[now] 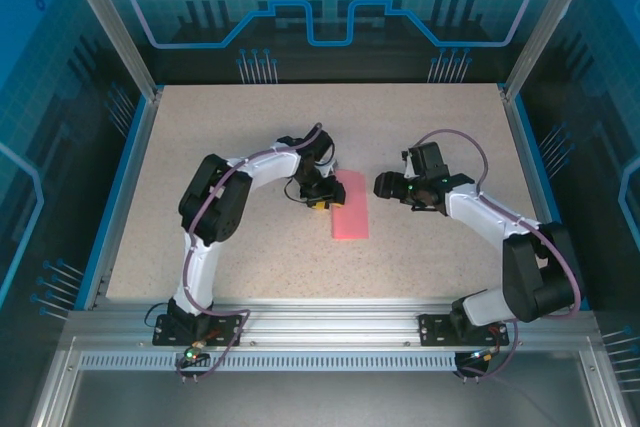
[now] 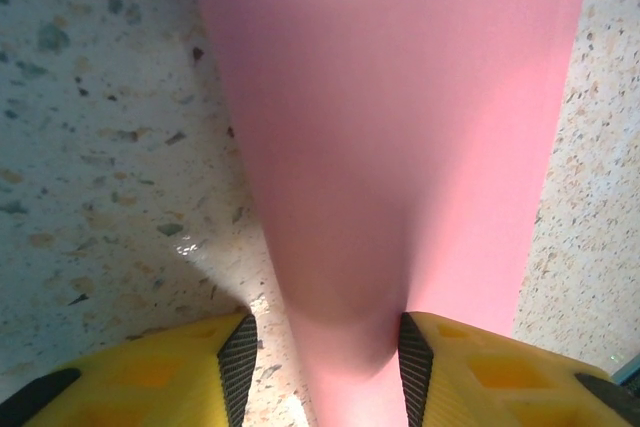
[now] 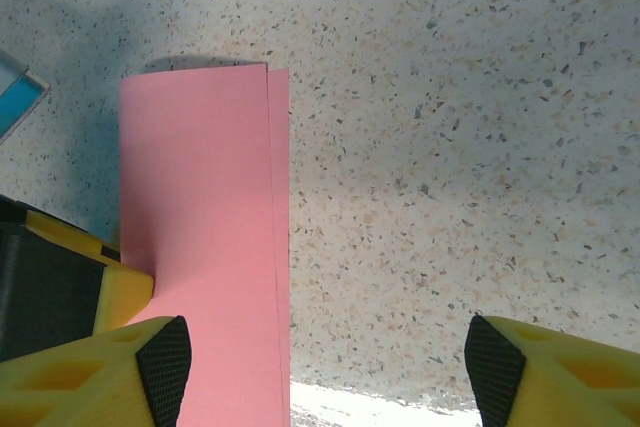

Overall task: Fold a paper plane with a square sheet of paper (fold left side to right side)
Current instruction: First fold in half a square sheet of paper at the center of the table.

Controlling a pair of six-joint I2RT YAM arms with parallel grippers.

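The square sheet of paper (image 1: pixel 350 212), doubled left over right into a narrow pink rectangle with its top layer just short of the lower one's right edge, lay flat mid-frame on the surface (image 1: pixel 250 127). The left fingers (image 2: pixel 415 362) stood part-open astride the middle of its left edge, one pad against the paper, the other just clear, apparently pinning the fold rather than clamping it. Just right of the sheet, the right fingers (image 3: pixel 495 362) gaped wide and empty, likely letting the layers settle.
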